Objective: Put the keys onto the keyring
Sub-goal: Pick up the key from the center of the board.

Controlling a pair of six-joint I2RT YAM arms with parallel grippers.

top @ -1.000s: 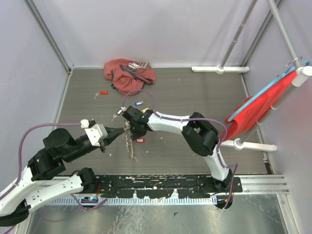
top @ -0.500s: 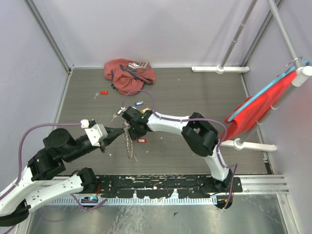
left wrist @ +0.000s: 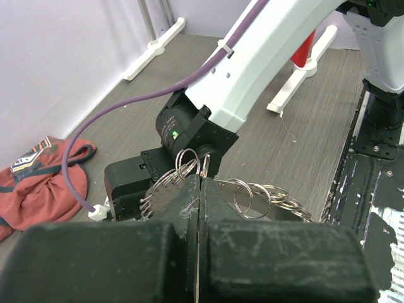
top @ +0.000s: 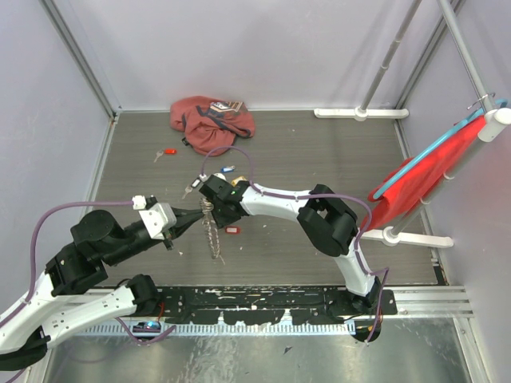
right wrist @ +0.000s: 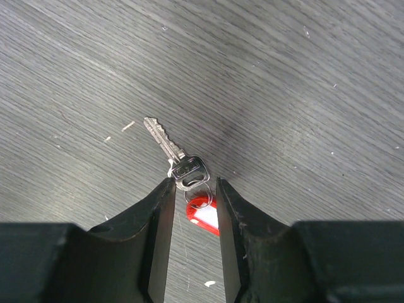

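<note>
My left gripper (top: 197, 214) is shut on the keyring (top: 212, 236), a bunch of silver keys and rings that dangles below it. In the left wrist view the rings (left wrist: 252, 197) fan out just past the closed jaws. My right gripper (top: 214, 201) is open, far below the left gripper's tip. In the right wrist view my right gripper (right wrist: 192, 189) straddles a silver key with a red plastic tag (right wrist: 183, 165) that lies flat on the floor. That key shows in the top view (top: 232, 230). Another red key (top: 167, 153) and a blue and a yellow key (top: 227, 169) lie further back.
A reddish-pink cloth bag (top: 211, 121) lies at the back. A red cloth (top: 423, 171) hangs on a white rack at the right, with its base bar (top: 359, 113) at the back. One more small key (top: 190, 190) lies left of the right gripper.
The dangling keyring bunch has swung and turned to look narrower. My right gripper has shifted slightly back and left, so the red-tagged key shows more. The left arm holds still.
</note>
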